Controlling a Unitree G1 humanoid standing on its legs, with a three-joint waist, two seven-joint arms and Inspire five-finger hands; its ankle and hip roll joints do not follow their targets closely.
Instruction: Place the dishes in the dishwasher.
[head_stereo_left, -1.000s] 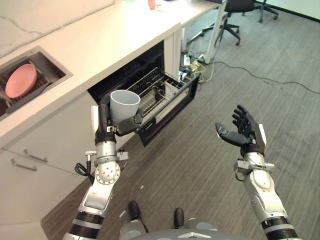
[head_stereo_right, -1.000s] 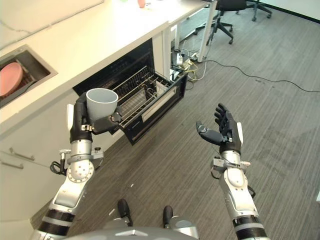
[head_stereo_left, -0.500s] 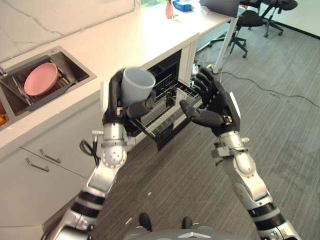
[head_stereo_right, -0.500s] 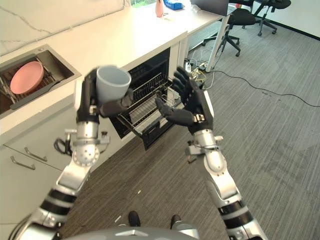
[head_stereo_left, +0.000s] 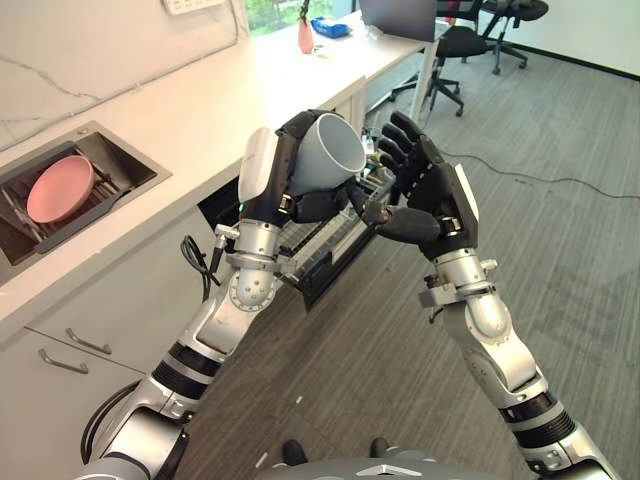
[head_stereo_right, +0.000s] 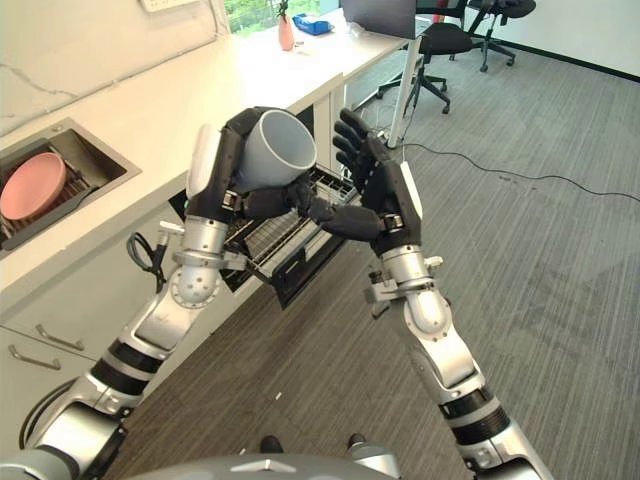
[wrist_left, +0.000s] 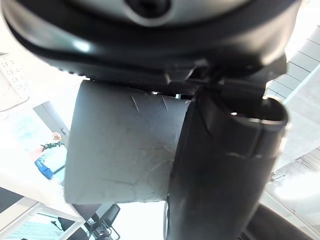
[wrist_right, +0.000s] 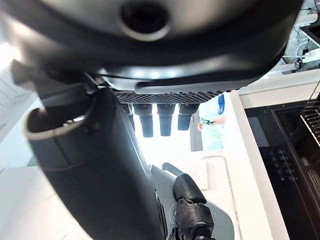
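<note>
Above the pulled-out dishwasher rack (head_stereo_left: 330, 235), the left hand (head_stereo_left: 275, 180) has its fingers and thumb curled round a grey cup (head_stereo_left: 325, 155), which is held tipped with its mouth toward the right hand (head_stereo_left: 425, 195). The right hand stands with fingers straight and spread just beside the cup's rim, holding nothing; whether its thumb touches the left hand cannot be judged.

Risks, as assessed: the cup is tilted and held high, so a loosened grip during a handover would drop it onto the rack or floor. The two hands are close enough to knock together.

A pink plate (head_stereo_left: 60, 188) lies in the sink (head_stereo_left: 125, 145) at the left end of the counter (head_stereo_left: 200, 100), not yet loaded.

The hands and cup cover most of the rack; its free slots cannot be made out.
</note>
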